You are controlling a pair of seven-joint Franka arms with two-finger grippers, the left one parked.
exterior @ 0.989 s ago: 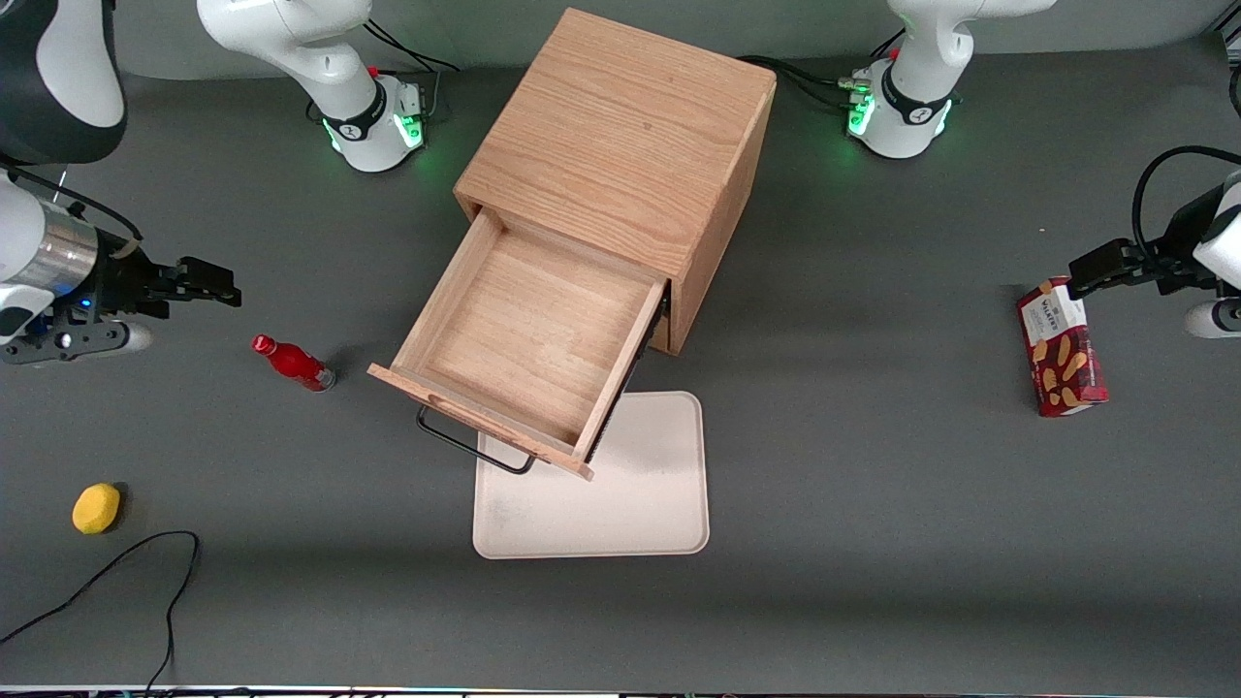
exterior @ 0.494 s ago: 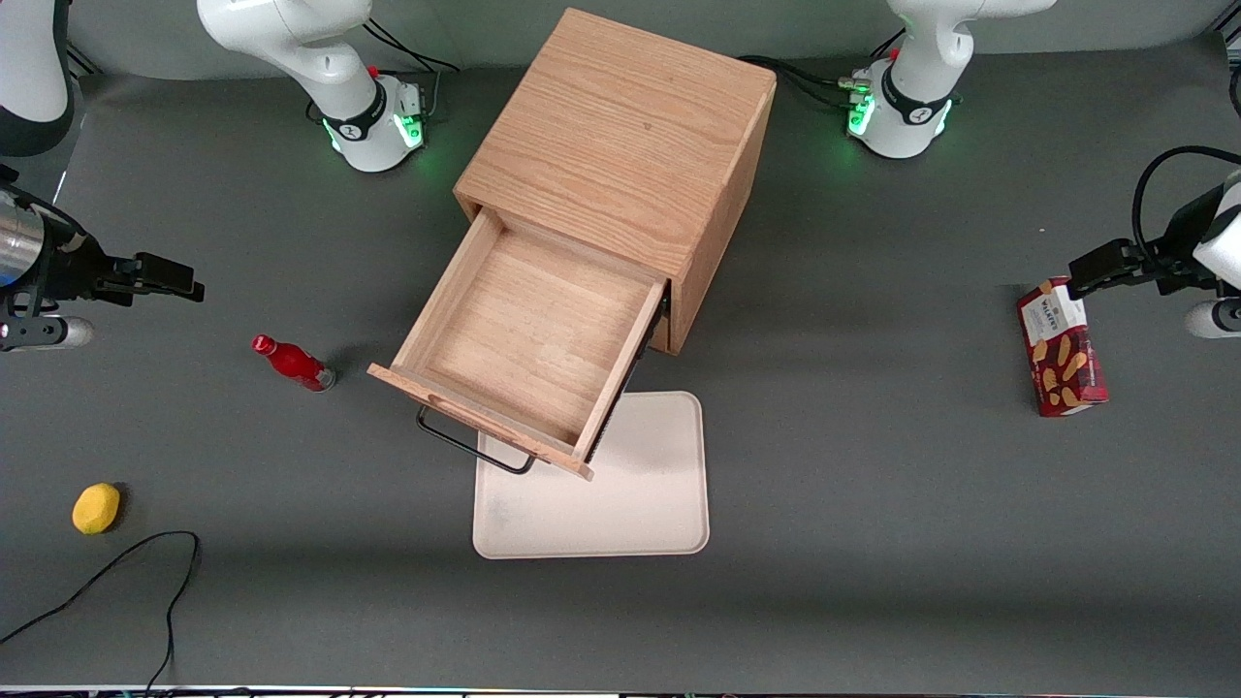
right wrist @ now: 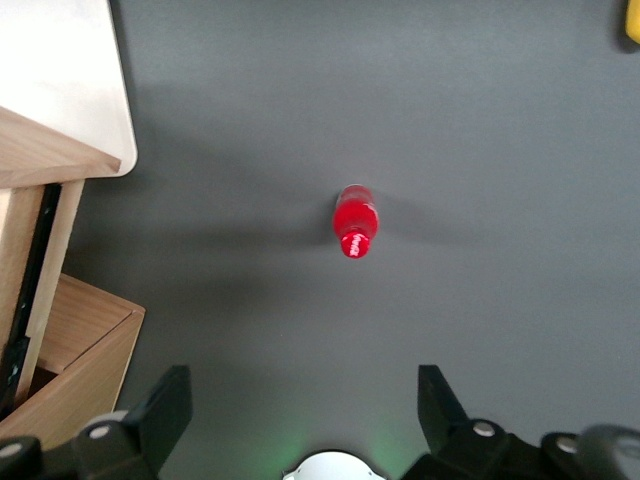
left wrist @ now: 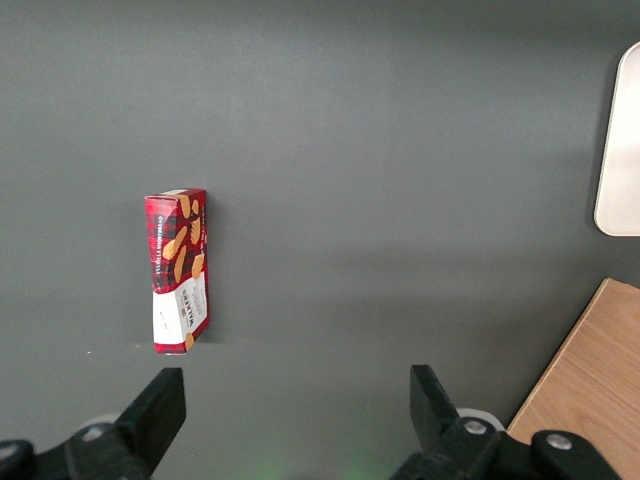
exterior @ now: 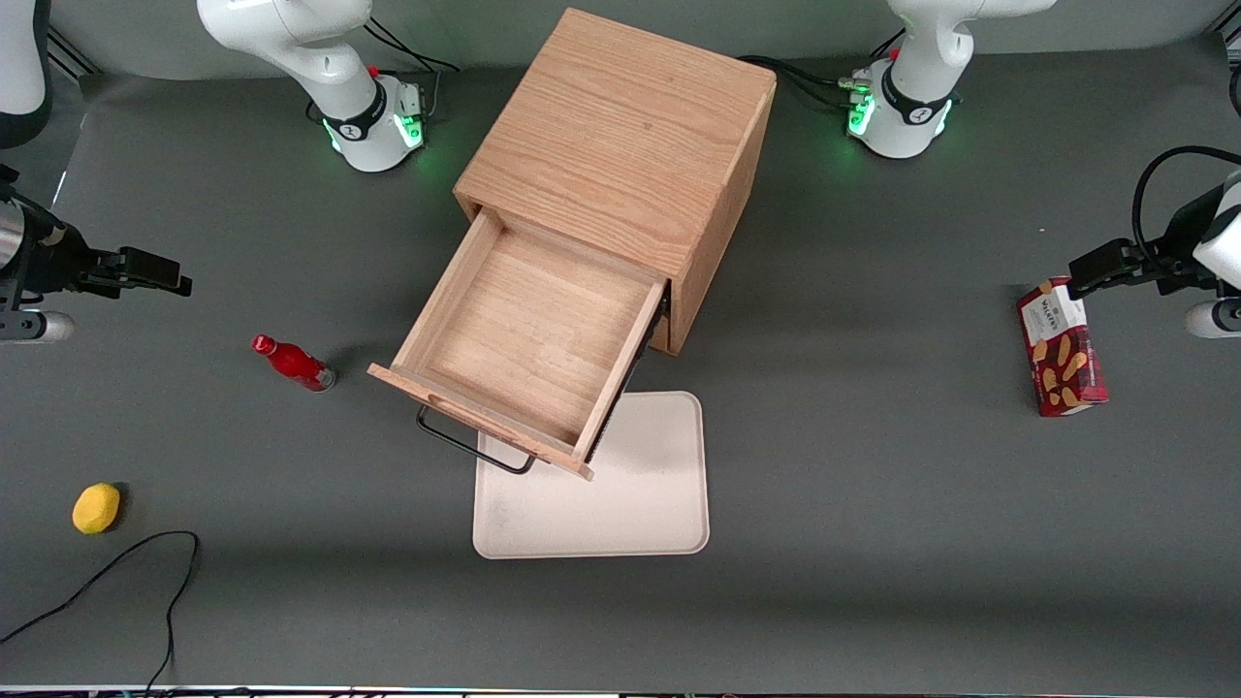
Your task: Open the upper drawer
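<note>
Light oak makes up the upper drawer [exterior: 528,344], pulled far out of the cube-shaped wooden cabinet [exterior: 620,145], its square plain-wood tray bare and its thin black wire handle [exterior: 472,449] overhanging a cream rectangular tray [exterior: 630,504]. The black two-finger tool [right wrist: 305,400] hangs released, fingers spread wide, above the grey worktop [exterior: 873,485] near a small red bottle [right wrist: 355,221], touching nothing.

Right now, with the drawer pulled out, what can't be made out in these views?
- Lower drawer: front view, covered by the open upper drawer.
- Handle: front view, partly under the drawer's front.
- Tray: front view, one corner under the drawer.
- Hand: open, near the bottle; its arm is cut by the edge.
</note>
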